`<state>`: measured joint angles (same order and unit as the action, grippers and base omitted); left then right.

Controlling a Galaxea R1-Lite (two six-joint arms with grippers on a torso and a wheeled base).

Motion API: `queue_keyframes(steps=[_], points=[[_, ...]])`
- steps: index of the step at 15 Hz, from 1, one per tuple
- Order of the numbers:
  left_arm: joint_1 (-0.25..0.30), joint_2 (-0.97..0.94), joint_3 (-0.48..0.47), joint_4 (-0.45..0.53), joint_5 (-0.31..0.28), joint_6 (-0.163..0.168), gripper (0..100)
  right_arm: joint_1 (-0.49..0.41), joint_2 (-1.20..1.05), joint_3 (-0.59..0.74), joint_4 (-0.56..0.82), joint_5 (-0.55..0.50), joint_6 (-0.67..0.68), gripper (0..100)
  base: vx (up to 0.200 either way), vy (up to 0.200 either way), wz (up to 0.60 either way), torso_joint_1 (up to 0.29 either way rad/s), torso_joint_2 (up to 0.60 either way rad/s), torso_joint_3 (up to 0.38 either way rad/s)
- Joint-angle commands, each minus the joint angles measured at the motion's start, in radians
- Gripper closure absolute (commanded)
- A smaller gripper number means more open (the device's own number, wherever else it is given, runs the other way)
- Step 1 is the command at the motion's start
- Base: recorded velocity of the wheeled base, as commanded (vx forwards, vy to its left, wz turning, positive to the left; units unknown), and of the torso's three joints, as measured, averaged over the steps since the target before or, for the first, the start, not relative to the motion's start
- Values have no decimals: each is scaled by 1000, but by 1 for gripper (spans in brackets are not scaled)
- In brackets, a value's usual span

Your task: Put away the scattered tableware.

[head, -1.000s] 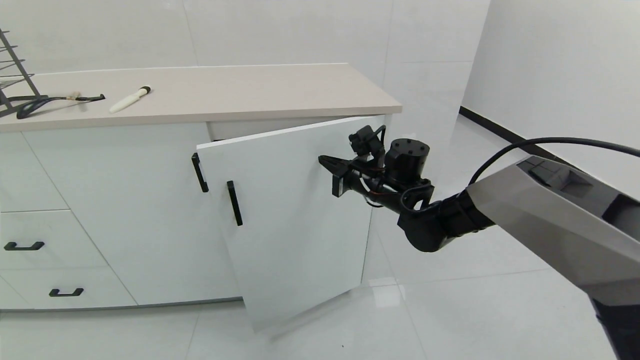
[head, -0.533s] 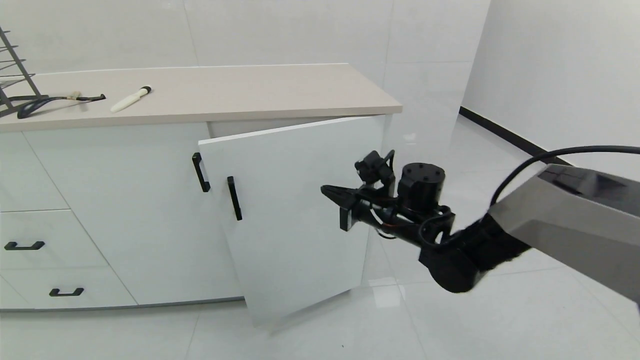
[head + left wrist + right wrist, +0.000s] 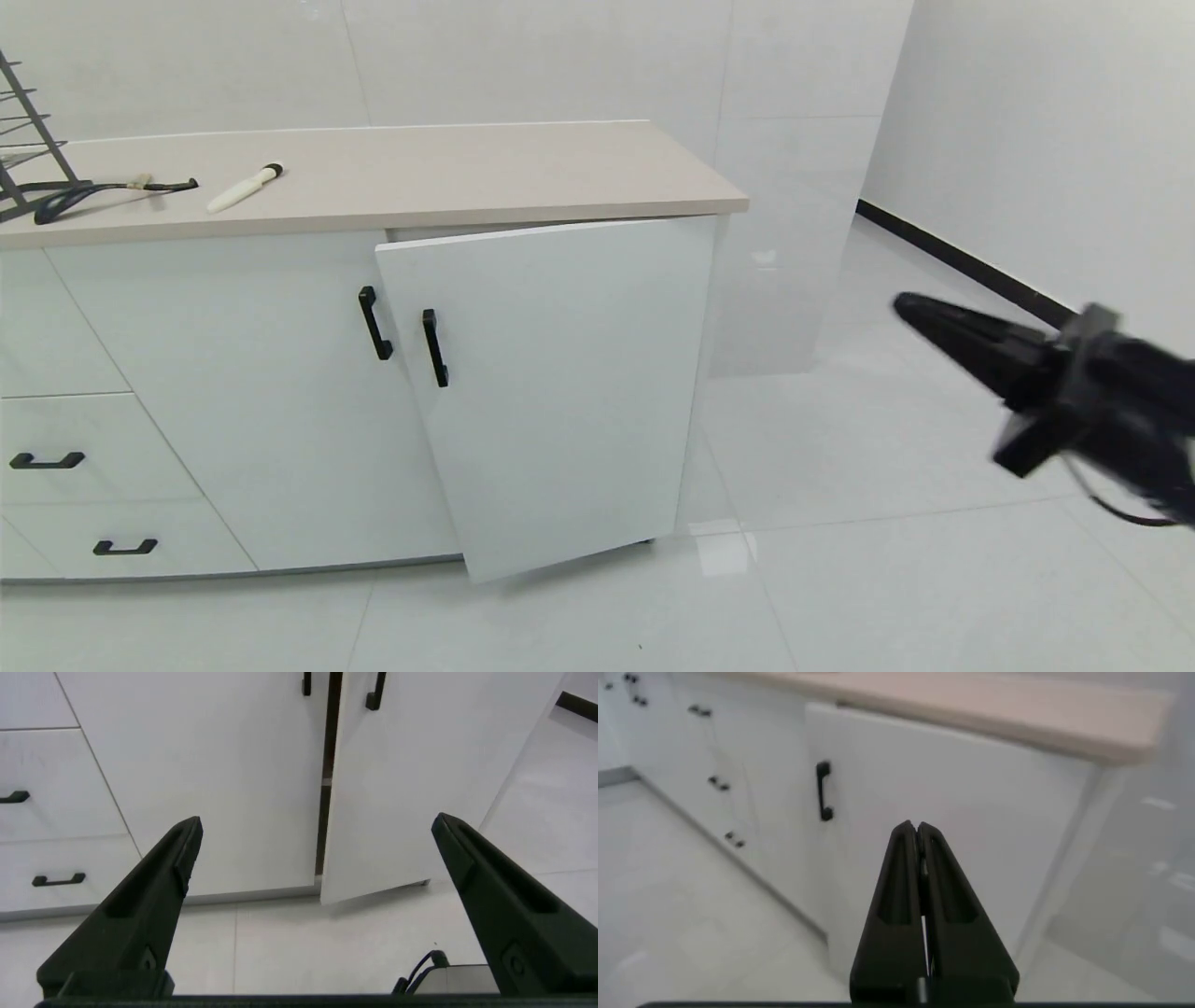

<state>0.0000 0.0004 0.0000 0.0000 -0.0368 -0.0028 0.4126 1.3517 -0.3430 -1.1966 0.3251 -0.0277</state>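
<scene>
A white-handled knife (image 3: 243, 187) and a long black utensil (image 3: 103, 189) lie on the beige countertop (image 3: 467, 173) at its left end. The right-hand cabinet door (image 3: 560, 373) stands slightly ajar, its black handle (image 3: 434, 347) next to the neighbouring door's handle (image 3: 374, 323). My right gripper (image 3: 901, 303) hangs shut and empty over the floor, well to the right of the door; in the right wrist view the right gripper (image 3: 918, 829) points at the door (image 3: 990, 859). My left gripper (image 3: 316, 821) is open and empty, held back from the cabinets.
A black wire rack (image 3: 23, 140) stands at the counter's far left. Drawers with black pulls (image 3: 45, 459) fill the lower left. White tiled floor (image 3: 840, 560) stretches to the right, up to a wall with a black skirting (image 3: 962, 257).
My right arm has pulled back from the door face, up and to the right. The door has swung inward and now stands nearly closed.
</scene>
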Motion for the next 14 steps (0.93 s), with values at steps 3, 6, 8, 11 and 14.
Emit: queue_keyframes(steps=[3, 6, 8, 11, 14], points=[[0, 0, 0, 0, 0, 0, 0, -442, -913, 179, 373, -1, -3, 100, 0, 0, 0, 0, 0, 0], [0, 0, 0, 0, 0, 0, 0, -451, -1109, 269, 456, -5, -5, 100, 0, 0, 0, 0, 0, 0], [0, 0, 0, 0, 0, 1, 0, -475, -1266, 343, 618, -5, -6, 100, 0, 0, 0, 0, 0, 0], [0, 0, 0, 0, 2, 0, 0, -475, -1264, 343, 976, -103, 12, 100, 0, 0, 0, 0, 0, 0], [0, 0, 0, 0, 2, 0, 0, -474, -1264, 343, 1166, -230, -14, 100, 0, 0, 0, 0, 0, 0]])
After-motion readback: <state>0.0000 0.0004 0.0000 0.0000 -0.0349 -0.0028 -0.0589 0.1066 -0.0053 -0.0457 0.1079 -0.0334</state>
